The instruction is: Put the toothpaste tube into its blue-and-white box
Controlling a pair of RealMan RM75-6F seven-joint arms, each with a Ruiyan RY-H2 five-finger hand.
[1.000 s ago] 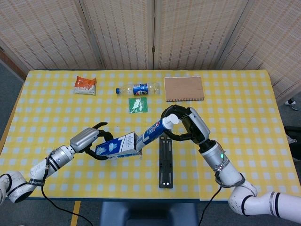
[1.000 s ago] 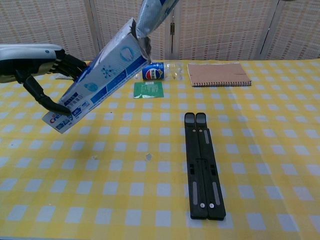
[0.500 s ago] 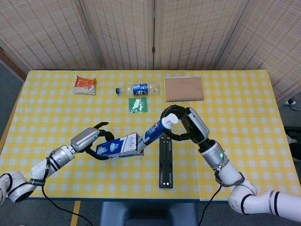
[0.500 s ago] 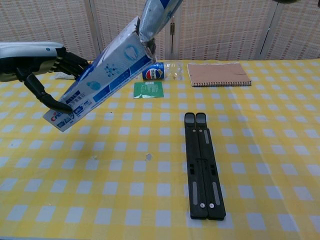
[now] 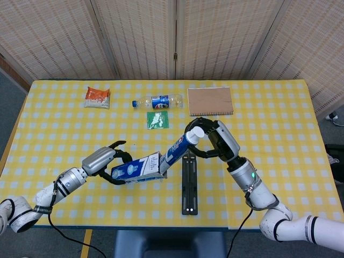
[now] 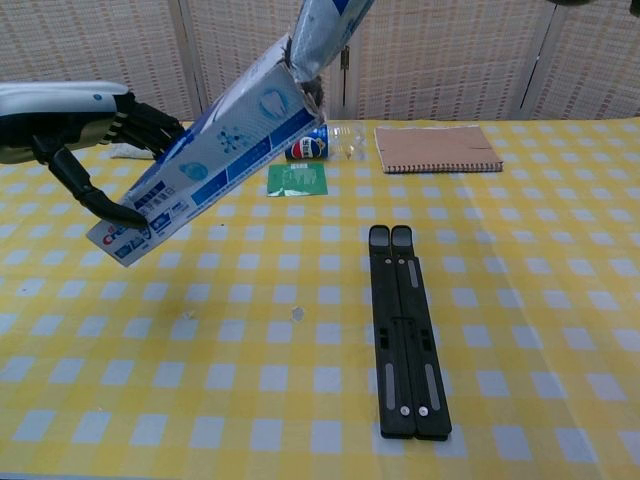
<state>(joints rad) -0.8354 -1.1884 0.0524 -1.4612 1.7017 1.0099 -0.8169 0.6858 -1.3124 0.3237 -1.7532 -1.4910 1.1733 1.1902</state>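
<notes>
Yellow-and-white checked counter (image 5: 269, 107) before woven screen panels. Left hand (image 5: 102, 160), fingers (image 6: 95, 200) wrapped round the closed end of the blue-and-white cardboard toothpaste box (image 5: 138, 167), holds it off the counter, open end tilted up. Right hand (image 5: 212, 141) grips the cap end of the blue-and-white toothpaste tube (image 5: 180, 148); tube's tail sits in the box mouth. Against a second ago the tube looks slightly further in, the box swung a bit and its mouth raised. Flat on the counter: black folding stand (image 5: 188, 184) just right of the box, clear plastic bottle with blue label (image 5: 159, 101), green sachet (image 5: 158, 120), brown spiral notebook (image 5: 210, 101), orange snack packet (image 5: 97, 97).
</notes>
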